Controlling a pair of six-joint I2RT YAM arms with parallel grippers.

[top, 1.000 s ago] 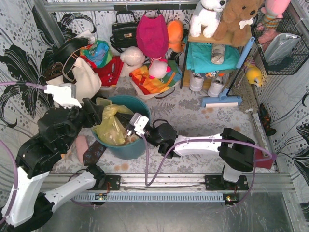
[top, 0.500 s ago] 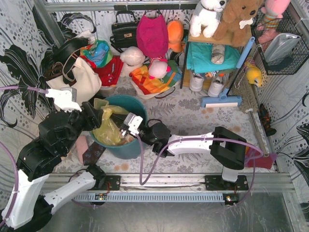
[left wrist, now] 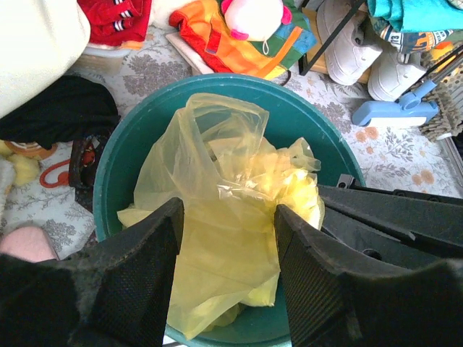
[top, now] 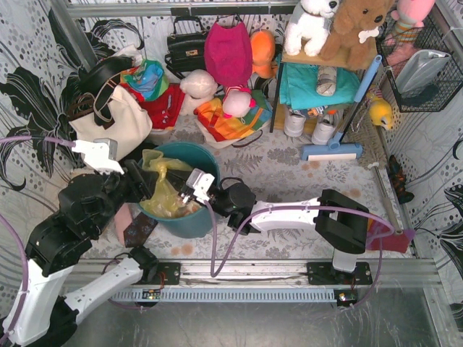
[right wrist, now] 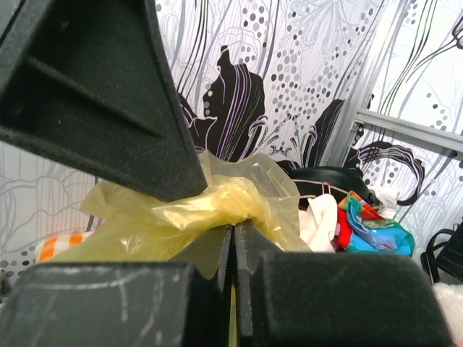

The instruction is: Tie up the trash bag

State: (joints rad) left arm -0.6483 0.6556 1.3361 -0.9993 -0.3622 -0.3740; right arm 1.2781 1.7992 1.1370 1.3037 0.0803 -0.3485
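Observation:
The yellow trash bag sits crumpled inside the teal bucket; it also shows in the left wrist view and the right wrist view. My left gripper is open, its jaws wide apart just above the bag at the bucket's left side. My right gripper reaches into the bucket from the right and is shut on a bunched fold of the bag.
A cream tote, handbags, toys and clothes crowd the back. A shelf with shoes and a blue brush stand at the back right. A pink item lies left of the bucket.
The bag has stayed at about the same height in the bucket. My left gripper has shifted slightly down and right. My right gripper moved slightly left in the bucket.

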